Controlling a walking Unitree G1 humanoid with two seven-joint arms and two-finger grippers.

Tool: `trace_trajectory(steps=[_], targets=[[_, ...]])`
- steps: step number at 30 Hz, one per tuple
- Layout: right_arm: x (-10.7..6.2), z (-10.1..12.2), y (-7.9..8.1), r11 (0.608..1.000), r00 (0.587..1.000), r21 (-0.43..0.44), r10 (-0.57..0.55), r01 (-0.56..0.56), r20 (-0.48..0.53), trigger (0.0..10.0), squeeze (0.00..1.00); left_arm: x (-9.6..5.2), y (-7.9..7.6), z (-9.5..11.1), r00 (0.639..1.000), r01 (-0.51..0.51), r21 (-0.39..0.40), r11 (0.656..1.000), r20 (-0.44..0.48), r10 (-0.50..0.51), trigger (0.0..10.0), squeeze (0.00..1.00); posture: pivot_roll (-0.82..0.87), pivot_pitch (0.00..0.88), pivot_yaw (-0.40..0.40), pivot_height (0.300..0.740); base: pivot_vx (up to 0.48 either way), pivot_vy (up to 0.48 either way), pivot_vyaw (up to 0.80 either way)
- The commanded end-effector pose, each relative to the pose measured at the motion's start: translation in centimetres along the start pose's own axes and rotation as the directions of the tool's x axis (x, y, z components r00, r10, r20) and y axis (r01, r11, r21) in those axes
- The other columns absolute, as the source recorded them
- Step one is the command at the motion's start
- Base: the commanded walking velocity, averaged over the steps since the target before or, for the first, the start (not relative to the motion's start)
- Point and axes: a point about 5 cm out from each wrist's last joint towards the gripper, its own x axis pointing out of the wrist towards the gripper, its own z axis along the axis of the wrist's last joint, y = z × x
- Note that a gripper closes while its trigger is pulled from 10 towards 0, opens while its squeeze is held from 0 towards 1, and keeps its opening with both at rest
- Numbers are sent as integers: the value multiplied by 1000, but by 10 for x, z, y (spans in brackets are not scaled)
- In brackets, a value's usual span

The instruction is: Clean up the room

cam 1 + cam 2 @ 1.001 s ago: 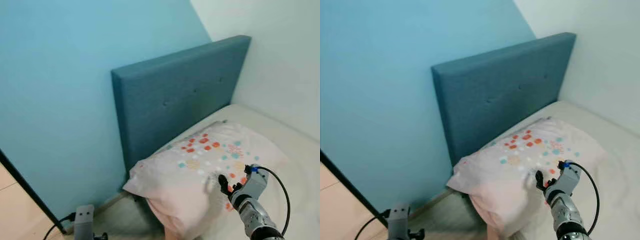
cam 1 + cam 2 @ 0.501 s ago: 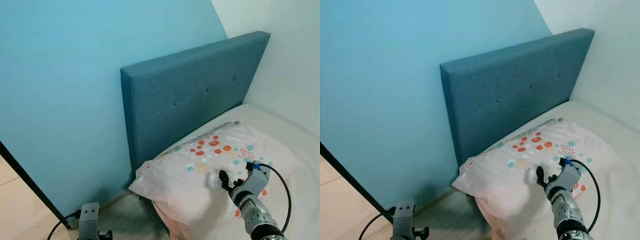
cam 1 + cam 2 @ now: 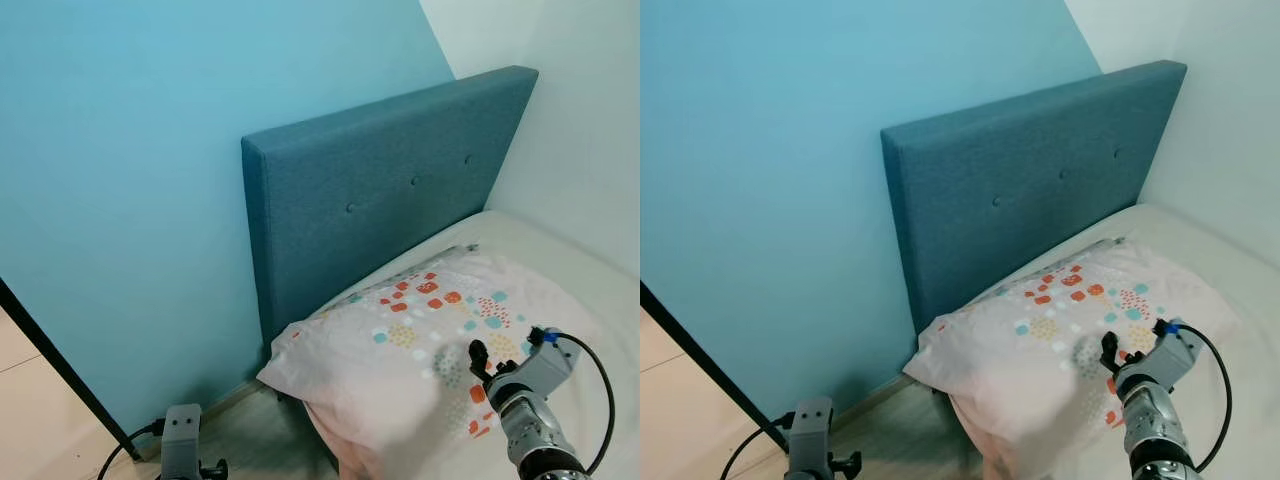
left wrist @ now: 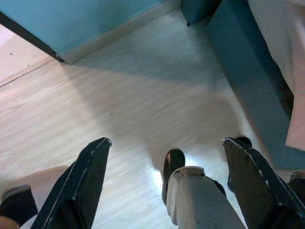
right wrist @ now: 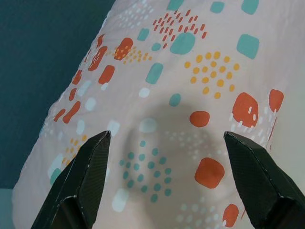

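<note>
Right wrist view looks down at a slant at the pillow (image 5: 190, 119): pale pink cloth with orange and teal spots spreads across the frame from lower left to upper right, and the right gripper (image 5: 176, 183) has its jaws spread wide, one black finger at the lower left corner of the frame and one at the lower right, with nothing between them but the cloth below. I cannot tell whether the fingertips touch the cloth or hang just above it.

From the head views, the pillow (image 3: 430, 350) lies in the lower middle of the frame on the bed (image 3: 590, 290), its long axis running from the lower left corner up toward the right, roughly along the blue headboard (image 3: 390, 190) that stands behind it. Its lower left corner overhangs the bed's edge. The right gripper (image 3: 490, 368) sits over the pillow's right half, in the lower right of the frame, so the pillow is directly under and ahead of these jaws.

The left gripper (image 4: 176, 171) is well apart from it, hanging low over the wooden floor (image 4: 95, 100), jaws likewise spread and empty.

The right arm is clearly the nearer one. My judgement is that any grasp or straightening of the pillow falls to it, pinching cloth rather than spanning the width.
</note>
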Motion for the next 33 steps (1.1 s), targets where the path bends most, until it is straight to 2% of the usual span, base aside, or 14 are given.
trace_trajectory(steps=[1, 2, 4, 7, 9, 10, 14, 18, 24, 26, 28, 30, 32, 33], targets=[[-2, -4, -6, 999, 1000, 49, -18, 19, -17, 10000, 0, -1, -4, -5, 1000, 7, -14, 1000, -8, -7, 10000, 0, 32, 34, -28, 660, 0, 0, 0], [-2, -4, -7, 998, 1000, 62, -21, 22, -17, 10000, 0, -1, -4, -5, 1000, 6, -17, 1000, -7, -7, 10000, 0, 32, 34, -28, 655, 0, 0, 0], [-4, -8, -12, 984, 1000, 179, -8, 11, -21, 10000, 0, -2, -4, -4, 1000, -3, -76, 997, 28, 5, 10000, 0, 33, 40, -32, 645, 0, 0, 0], [-5, -10, -15, 978, 1000, 206, -7, 11, -23, 10000, 0, -2, -4, -4, 999, -7, -94, 996, 43, 11, 10000, 0, 35, 43, -32, 640, 0, 0, 0], [-8, -16, -20, 977, 999, 213, -18, 26, -36, 10000, 0, 1, 33, 35, 985, -32, -124, 992, 164, 52, 10000, 0, 35, 43, -29, 630, 0, 0, 0], [-9, -17, -22, 977, 999, 210, -24, 32, -40, 10000, 0, 1, 44, 48, 977, -37, -129, 991, 202, 63, 10000, 0, 35, 48, -28, 625, 0, 0, 0], [-11, -18, -27, 974, 999, 221, -39, 45, -33, 10000, 0, 0, 52, 59, 970, -37, -136, 990, 234, 69, 10000, 0, 36, 53, -22, 610, 0, 0, 0], [-12, -17, -29, 972, 999, 232, -40, 45, -24, 10000, 0, 0, 53, 61, 969, -36, -136, 990, 238, 68, 10000, 0, 36, 62, -18, 605, 0, 0, 0], [-14, -21, -28, 951, 1000, 308, 12, -9, -9, 10000, 0, -1, 55, 58, 969, -28, -124, 992, 241, 58, 10000, 0, 43, 87, -9, 601, 0, 0, 0], [-15, -22, -22, 928, 995, 358, 99, -102, 25, 10000, 0, -2, 58, 54, 971, -29, -119, 992, 234, 56, 10000, 0, 49, 101, -6, 601, 0, 0, 0], [-15, -22, -22, 928, 995, 358, 99, -102, 25, 10000, 0, -2, 58, 54, 971, -29, -119, 992, 234, 56, 10000, 0, 49, 101, -6, 601, 0, 0, 0], [-18, -24, -18, 887, 983, 424, 168, -183, 74, 10000, 0, -4, 63, 50, 972, -29, -111, 993, 229, 54, 10000, 0, 59, 122, 0, 601, 0, 0, 0], [-18, -25, -18, 877, 981, 439, 177, -196, 83, 10000, 0, -4, 65, 49, 972, -28, -110, 994, 229, 52, 10000, 0, 59, 122, 0, 601, 0, 0, 0], [-20, -33, -19, 864, 983, 468, 172, -183, 65, 10000, 0, -5, 68, 48, 972, -24, -103, 994, 232, 47, 10000, 0, 75, 144, 4, 601, 0, 0, 0]])
